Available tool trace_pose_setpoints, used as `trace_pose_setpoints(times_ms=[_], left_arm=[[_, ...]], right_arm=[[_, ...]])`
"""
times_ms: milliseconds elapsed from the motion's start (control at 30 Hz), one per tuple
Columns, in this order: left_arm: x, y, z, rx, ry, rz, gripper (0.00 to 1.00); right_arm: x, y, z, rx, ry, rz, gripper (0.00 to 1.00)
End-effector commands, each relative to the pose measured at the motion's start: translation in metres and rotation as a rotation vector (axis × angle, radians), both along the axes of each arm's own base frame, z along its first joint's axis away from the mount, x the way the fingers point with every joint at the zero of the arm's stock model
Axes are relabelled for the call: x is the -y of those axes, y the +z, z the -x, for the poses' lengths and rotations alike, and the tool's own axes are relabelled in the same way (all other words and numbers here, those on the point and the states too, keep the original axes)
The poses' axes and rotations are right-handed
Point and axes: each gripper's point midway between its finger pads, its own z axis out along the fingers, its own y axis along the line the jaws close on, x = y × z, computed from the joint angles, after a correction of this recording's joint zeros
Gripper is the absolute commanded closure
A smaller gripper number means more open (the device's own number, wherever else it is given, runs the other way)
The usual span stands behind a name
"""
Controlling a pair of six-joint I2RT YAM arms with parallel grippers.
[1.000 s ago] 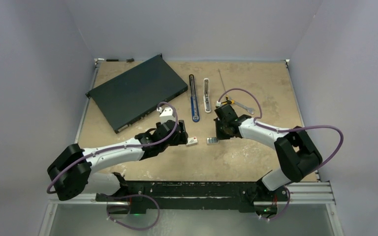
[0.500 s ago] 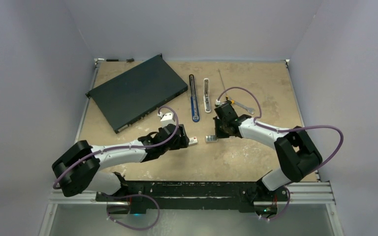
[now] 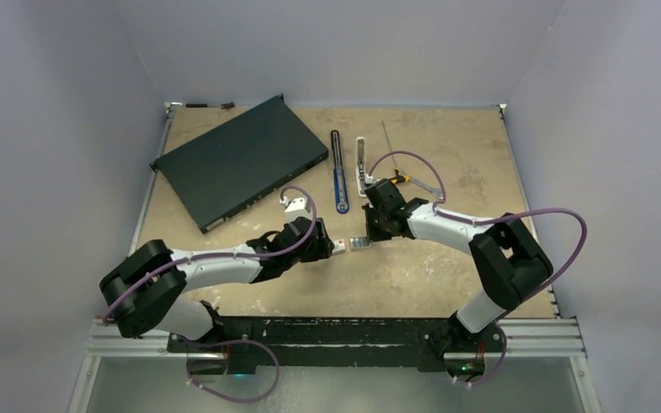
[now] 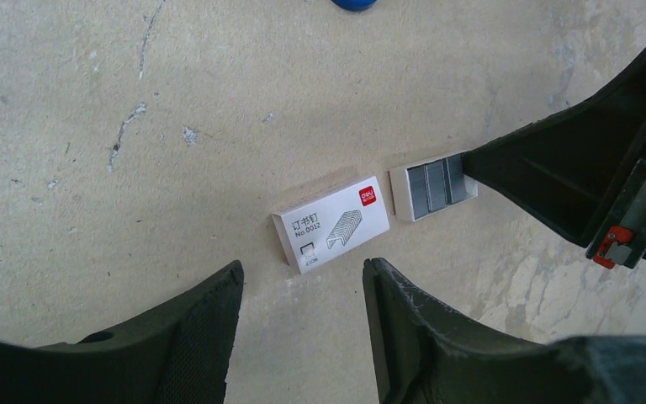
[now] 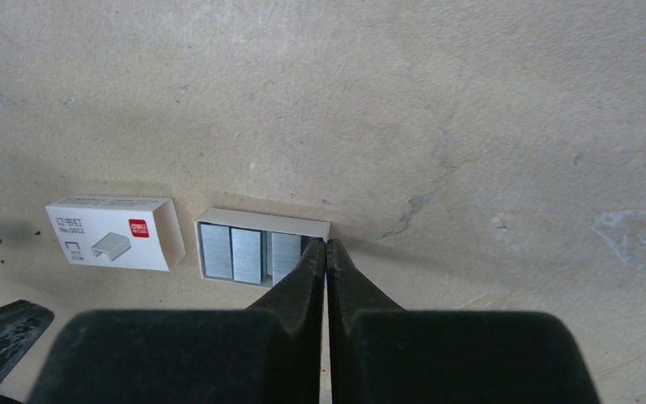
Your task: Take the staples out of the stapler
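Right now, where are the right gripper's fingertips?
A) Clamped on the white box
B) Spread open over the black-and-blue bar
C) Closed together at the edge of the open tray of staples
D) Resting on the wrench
C: the right wrist view shows the right gripper with its fingers pressed together, tips at the near right end of the tray that holds the staples. The white box lies apart beside it.
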Motion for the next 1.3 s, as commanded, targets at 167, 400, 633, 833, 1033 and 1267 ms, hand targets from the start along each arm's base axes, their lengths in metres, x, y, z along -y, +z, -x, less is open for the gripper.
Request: trace_pose_setpoints(times_ms=[167, 400, 633, 833, 1033, 1267], left_arm=[[0.01, -0.007, -0.004, 0.006, -0.014, 0.031, 0.53], [0.01, -0.014, -0.004, -0.003, -0.016, 0.016, 0.56], [0.012, -0.02, -0.004, -0.009, -0.023, 0.016, 0.59], [0.014, -0.022, -0.004, -0.011, -0.028, 0.015, 0.61], [0.016, -0.023, -0.004, -0.016, -0.033, 0.021, 0.63], [0.016, -0.027, -0.002, -0.023, -0.034, 0.02, 0.64]], right_arm=[[-0.025, 0.014, -0.011, 0.038, 0.024, -0.027, 1.0], [-0.028, 0.014, -0.01, 0.035, 0.03, -0.021, 1.0], [-0.031, 0.012, -0.005, 0.024, 0.042, -0.016, 1.0], [-0.033, 0.012, 0.0, 0.017, 0.049, -0.01, 1.0], [-0.036, 0.011, 0.003, 0.009, 0.051, 0.0, 1.0], [-0.034, 0.008, 0.008, -0.004, 0.02, 0.013, 1.0]])
